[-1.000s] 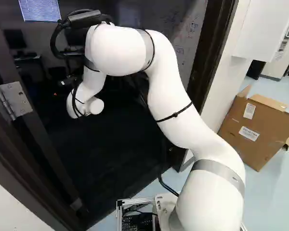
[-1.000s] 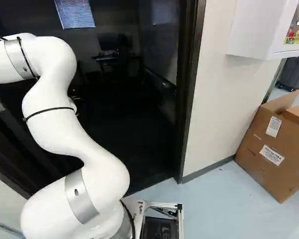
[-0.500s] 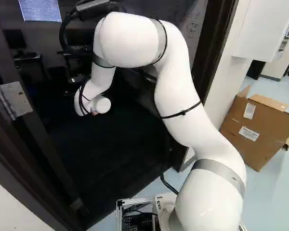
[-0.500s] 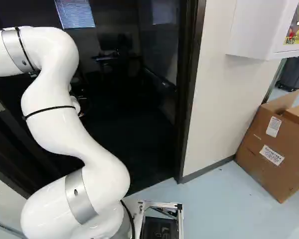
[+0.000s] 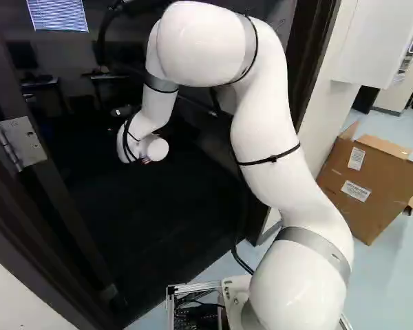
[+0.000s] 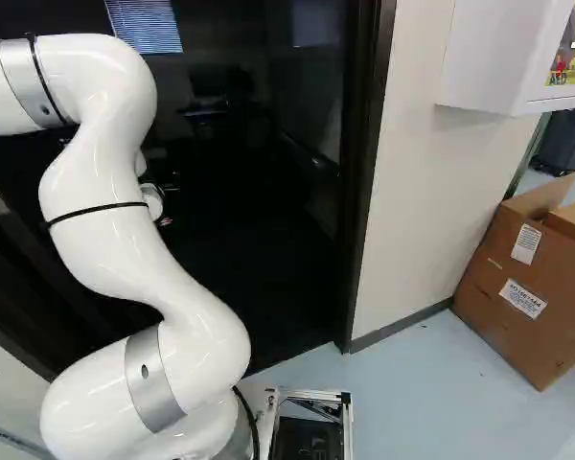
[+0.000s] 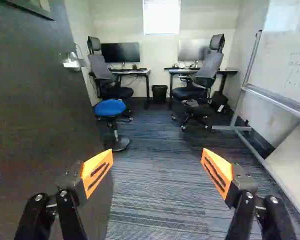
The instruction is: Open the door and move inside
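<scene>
- At the left of the left base view there is a metal hinge (image 5: 22, 141).
- The door (image 7: 45, 110) stands open, and in the wrist view it is beside the gripper (image 7: 157, 155). Its handle (image 7: 72, 61) is farther ahead, well apart from the fingers.
- Ahead in the room is a blue stool (image 7: 110, 108), with a chair (image 7: 101, 70) behind it, near a desk with a monitor (image 7: 121, 52).
- The gripper is wide, its two fingers well apart, and between them is only carpet (image 7: 157, 200).
- Farther ahead is a bin (image 7: 159, 93), then a second chair (image 7: 210, 67), also near a desk.
- Beside the gripper, on the side away from the door, stands a whiteboard (image 7: 290, 55).
- The arm (image 5: 268, 137) reaches into the doorway.
- At the right of the left base view, a cardboard box (image 5: 372, 185) stands tilted on the floor.
</scene>
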Tool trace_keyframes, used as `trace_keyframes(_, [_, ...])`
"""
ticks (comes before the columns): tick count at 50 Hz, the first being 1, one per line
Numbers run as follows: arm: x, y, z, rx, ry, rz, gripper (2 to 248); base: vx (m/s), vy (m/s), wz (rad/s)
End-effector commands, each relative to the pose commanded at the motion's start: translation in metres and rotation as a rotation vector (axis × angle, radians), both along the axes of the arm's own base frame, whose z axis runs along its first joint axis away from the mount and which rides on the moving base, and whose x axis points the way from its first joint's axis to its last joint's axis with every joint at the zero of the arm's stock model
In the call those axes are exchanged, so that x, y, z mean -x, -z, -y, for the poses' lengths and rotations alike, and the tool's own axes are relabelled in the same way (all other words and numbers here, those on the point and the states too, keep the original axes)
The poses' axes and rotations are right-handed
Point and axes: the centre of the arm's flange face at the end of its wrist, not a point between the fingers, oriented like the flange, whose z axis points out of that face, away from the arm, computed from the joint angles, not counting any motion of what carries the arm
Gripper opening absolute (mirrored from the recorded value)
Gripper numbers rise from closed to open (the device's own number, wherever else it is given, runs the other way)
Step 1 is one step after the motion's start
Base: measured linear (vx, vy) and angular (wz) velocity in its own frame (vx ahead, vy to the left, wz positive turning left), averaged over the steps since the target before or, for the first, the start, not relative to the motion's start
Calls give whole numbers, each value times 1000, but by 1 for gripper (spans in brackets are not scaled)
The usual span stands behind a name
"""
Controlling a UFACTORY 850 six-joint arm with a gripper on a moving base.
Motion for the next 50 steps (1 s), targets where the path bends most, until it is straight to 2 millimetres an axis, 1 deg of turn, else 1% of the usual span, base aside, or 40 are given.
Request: trace_keyframes(50, [10, -8, 87, 12, 134, -40, 247, 0, 0, 0])
